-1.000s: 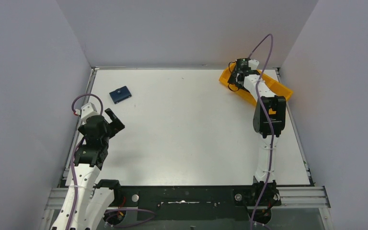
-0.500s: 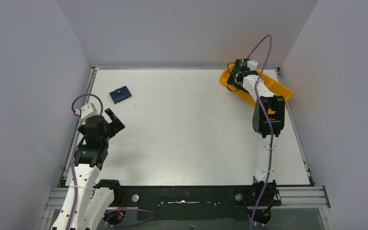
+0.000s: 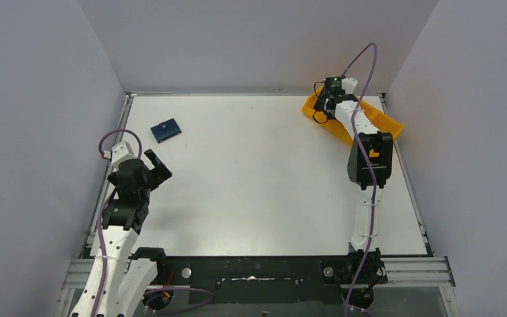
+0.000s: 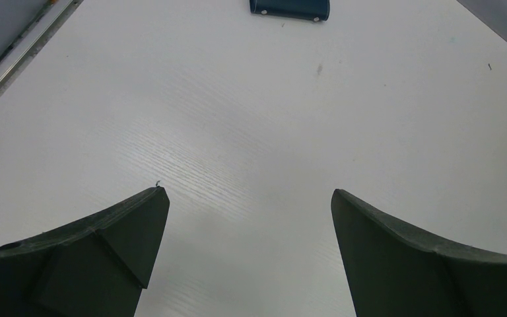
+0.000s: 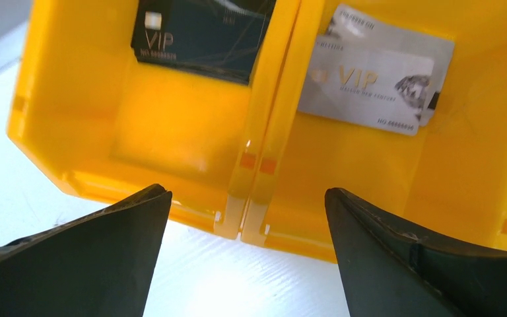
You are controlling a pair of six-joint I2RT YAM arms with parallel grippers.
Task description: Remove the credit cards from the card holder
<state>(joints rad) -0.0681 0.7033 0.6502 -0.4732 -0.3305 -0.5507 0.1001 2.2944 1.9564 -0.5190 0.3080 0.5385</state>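
Observation:
The card holder (image 3: 166, 129) is a closed dark navy wallet lying flat at the far left of the table. It also shows at the top edge of the left wrist view (image 4: 289, 8). My left gripper (image 3: 160, 165) is open and empty, well above bare table well short of the holder (image 4: 249, 198). My right gripper (image 3: 321, 109) is open and empty over the near edge of the orange tray (image 5: 247, 195). A silver-grey credit card (image 5: 370, 76) lies in one tray compartment on top of another grey card. A dark blue card (image 5: 198, 36) lies in the neighbouring compartment. No gold-tan card shows.
The orange tray (image 3: 384, 123) stands at the back right corner, its divider (image 5: 270, 99) between the two compartments in view. Grey walls close in the table on the left, back and right. A metal rail (image 4: 13, 63) runs along the left edge.
My right gripper has shifted slightly farther back over the tray. The left arm and the card holder have not moved.

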